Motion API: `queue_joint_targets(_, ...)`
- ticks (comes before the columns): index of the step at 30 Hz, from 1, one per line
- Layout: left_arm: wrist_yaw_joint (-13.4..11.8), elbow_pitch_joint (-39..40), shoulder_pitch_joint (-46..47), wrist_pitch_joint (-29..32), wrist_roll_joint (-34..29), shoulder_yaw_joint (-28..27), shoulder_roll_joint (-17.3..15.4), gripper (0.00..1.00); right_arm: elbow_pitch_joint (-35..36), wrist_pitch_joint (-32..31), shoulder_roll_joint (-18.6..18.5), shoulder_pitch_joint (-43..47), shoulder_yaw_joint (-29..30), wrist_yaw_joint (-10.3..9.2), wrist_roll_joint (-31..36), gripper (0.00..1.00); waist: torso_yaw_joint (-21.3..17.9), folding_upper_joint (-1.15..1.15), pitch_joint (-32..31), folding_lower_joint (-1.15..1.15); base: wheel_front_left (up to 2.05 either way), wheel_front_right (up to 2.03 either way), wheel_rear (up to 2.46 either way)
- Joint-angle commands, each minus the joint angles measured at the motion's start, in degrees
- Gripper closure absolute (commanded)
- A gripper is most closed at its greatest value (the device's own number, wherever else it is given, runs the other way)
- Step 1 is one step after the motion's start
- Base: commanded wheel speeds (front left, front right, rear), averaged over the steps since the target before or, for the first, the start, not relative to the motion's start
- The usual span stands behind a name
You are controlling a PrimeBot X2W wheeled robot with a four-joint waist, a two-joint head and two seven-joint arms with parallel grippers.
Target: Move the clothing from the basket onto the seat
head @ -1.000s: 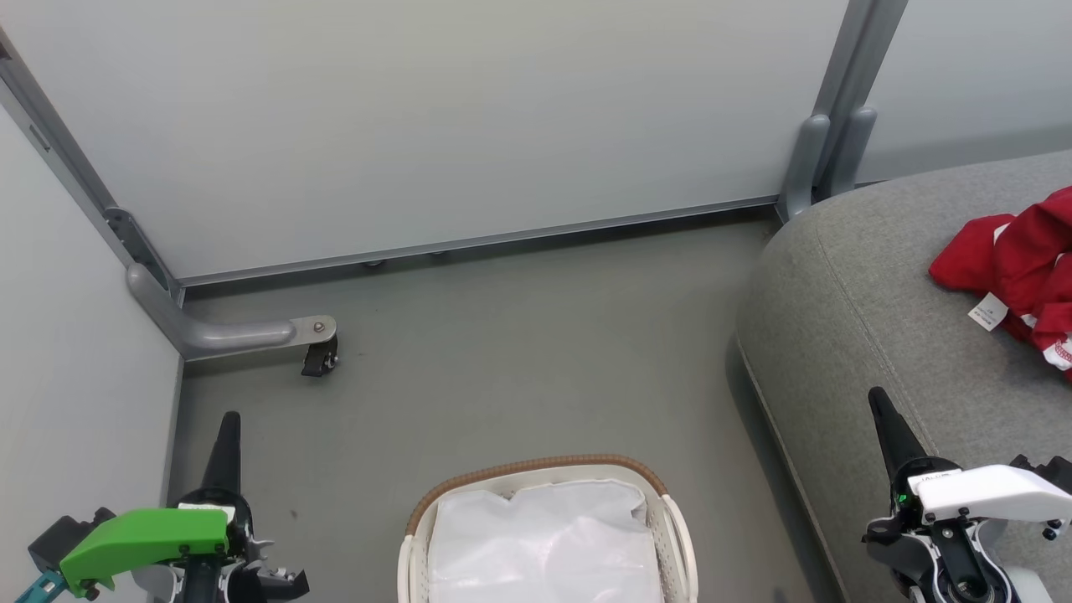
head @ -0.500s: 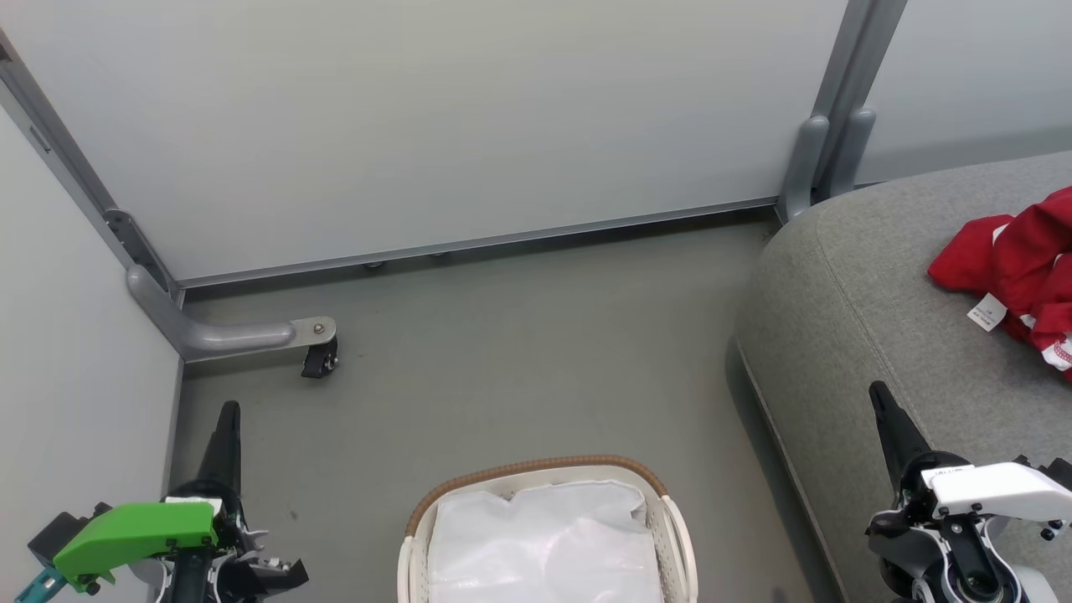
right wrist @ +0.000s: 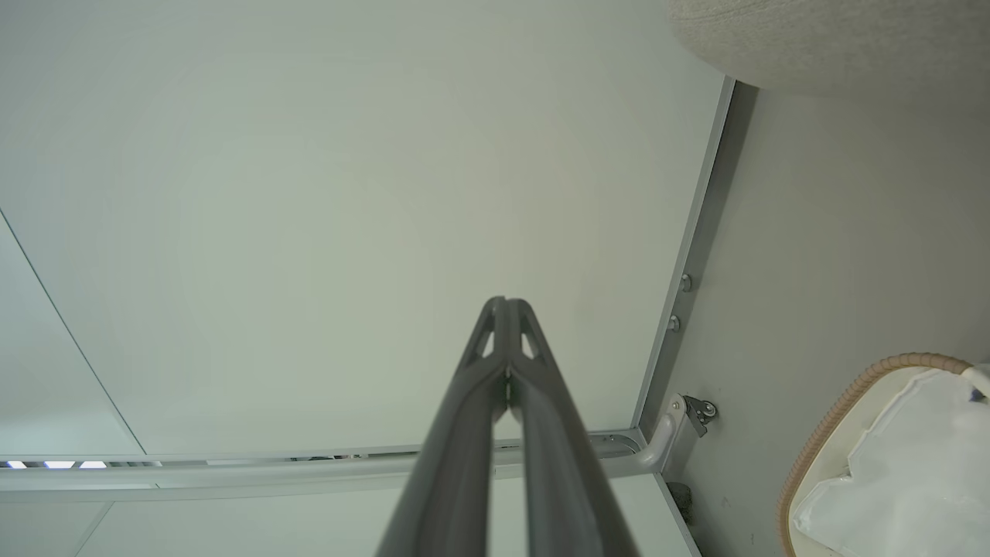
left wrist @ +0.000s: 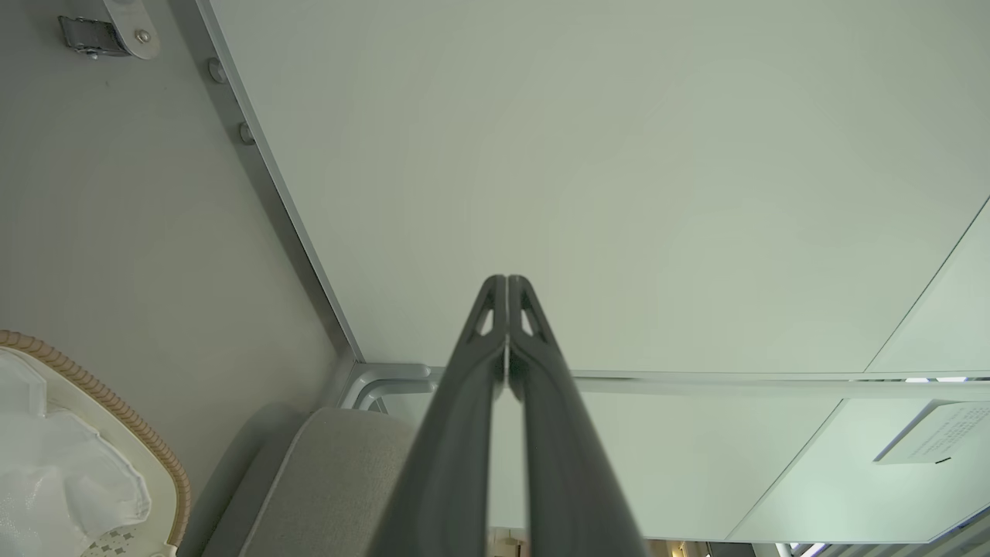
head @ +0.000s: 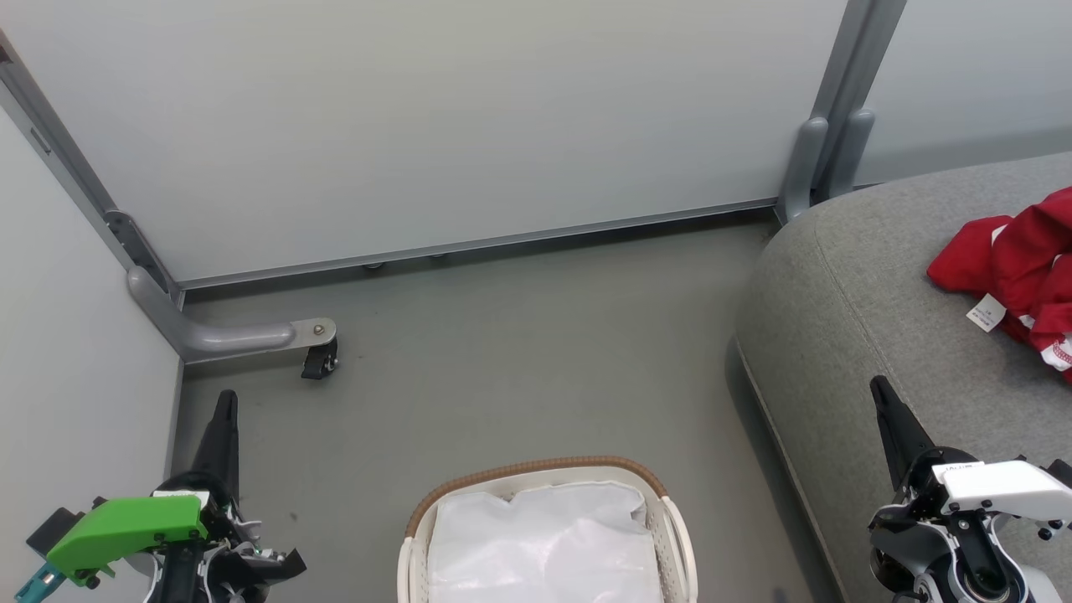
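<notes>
We count one basket [head: 536,466] with one liner [head: 544,536], one seat [head: 854,335], one caster [head: 318,360]. We log one clothing heap [head: 1022,251]; garment number unclear.

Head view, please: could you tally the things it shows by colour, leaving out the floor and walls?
Red: 1, the clothing heap lying on the seat
Grey: 1, the seat
Cream: 1, the basket
White: 1, the liner inside the basket
Dark-fingered: 2, the left gripper and the right gripper
Total: 6
</notes>
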State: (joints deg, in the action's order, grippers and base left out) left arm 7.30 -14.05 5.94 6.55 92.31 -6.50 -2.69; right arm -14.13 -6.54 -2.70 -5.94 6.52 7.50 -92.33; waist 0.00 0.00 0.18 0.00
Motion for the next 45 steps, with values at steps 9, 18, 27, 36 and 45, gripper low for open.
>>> queue_joint_targets(9,0.34,0.08,0.58,0.19,0.17,-0.16,-0.35,1.00,0.24,-0.22,-0.34,-0.51,0.12,-0.02,-0.16,1.00,0.00,0.00,0.00,0.00,0.00,0.00,0.00)
queue_joint_targets(18,0.34,0.09,0.58,0.19,0.17,-0.16,-0.35,1.00,0.24,-0.21,-0.34,-0.51,0.11,-0.02,-0.16,1.00,0.00,0.00,0.00,0.00,0.00,0.00,0.00)
queue_joint_targets(27,0.34,0.09,0.58,0.18,0.18,-0.15,-0.35,1.00,0.24,-0.20,-0.34,-0.51,0.11,-0.02,-0.17,1.00,0.00,0.00,0.00,0.00,0.00,0.00,0.00)
queue_joint_targets(36,0.34,0.09,0.58,0.18,0.18,-0.15,-0.35,1.00,0.24,-0.21,-0.34,-0.51,0.10,-0.02,-0.17,1.00,0.00,0.00,0.00,0.00,0.00,0.00,0.00)
queue_joint_targets(45,0.35,0.09,0.58,0.18,0.18,-0.15,-0.35,1.00,0.24,-0.21,-0.34,-0.50,0.10,-0.02,-0.17,1.00,0.00,0.00,0.00,0.00,0.00,0.00,0.00)
